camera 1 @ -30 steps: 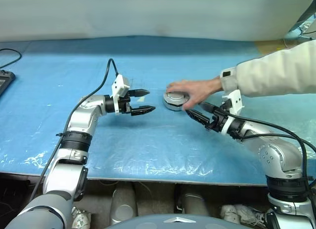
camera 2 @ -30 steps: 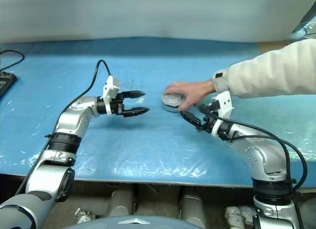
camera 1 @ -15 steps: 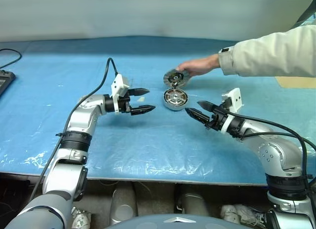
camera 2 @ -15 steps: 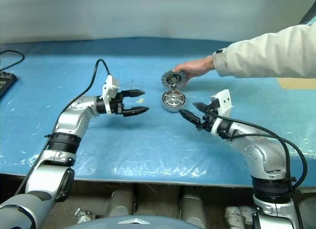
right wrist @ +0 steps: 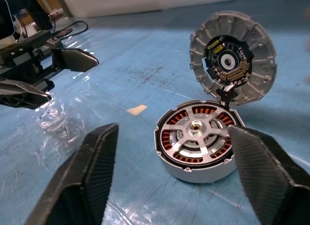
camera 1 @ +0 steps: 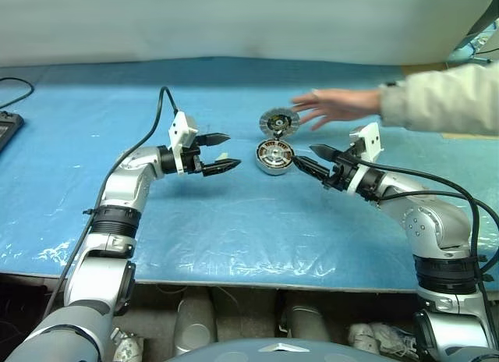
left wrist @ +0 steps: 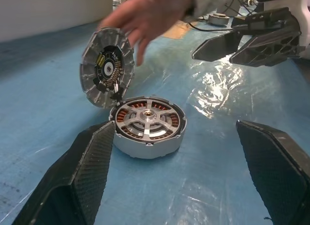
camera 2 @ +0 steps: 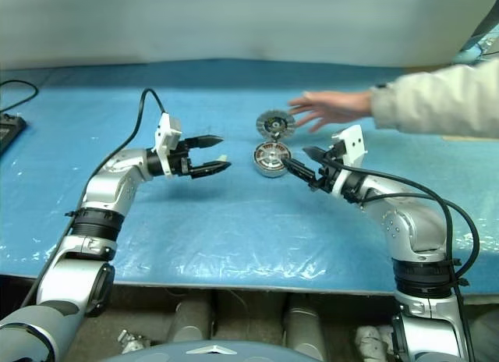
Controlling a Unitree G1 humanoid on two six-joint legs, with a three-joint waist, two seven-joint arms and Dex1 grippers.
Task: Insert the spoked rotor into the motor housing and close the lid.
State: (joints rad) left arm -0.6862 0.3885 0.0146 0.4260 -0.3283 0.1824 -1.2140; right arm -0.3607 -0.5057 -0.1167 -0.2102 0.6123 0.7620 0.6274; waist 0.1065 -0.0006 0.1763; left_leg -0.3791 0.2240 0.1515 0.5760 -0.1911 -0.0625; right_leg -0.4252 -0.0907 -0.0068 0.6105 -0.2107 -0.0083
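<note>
Since a second ago the lid [camera 1: 278, 123] has been lifted off the housing [camera 1: 274, 156] by a person's hand [camera 1: 337, 106], which has been drawn back to the far right, and the right gripper [camera 1: 313, 160] has been brought in closer to the housing. The housing is left on the blue sheet [camera 1: 234, 229] at mid-table, between the two grippers, with the lid propped upright at its far edge and apparently tied to it by short wires. A silver spoked rotor [right wrist: 199, 136] is already seen seated inside, over a ring of copper windings; the lid's inner face carries a small circuit board. The left gripper [camera 1: 217, 152] is held wide open and empty, to the left of the housing. The right gripper is also open and empty, its jaws to the right of the housing, pointing toward it without touching it. The propped lid could be toppled or its wires strained by a careless push, and the light housing could be slid across the slick sheet.
</note>
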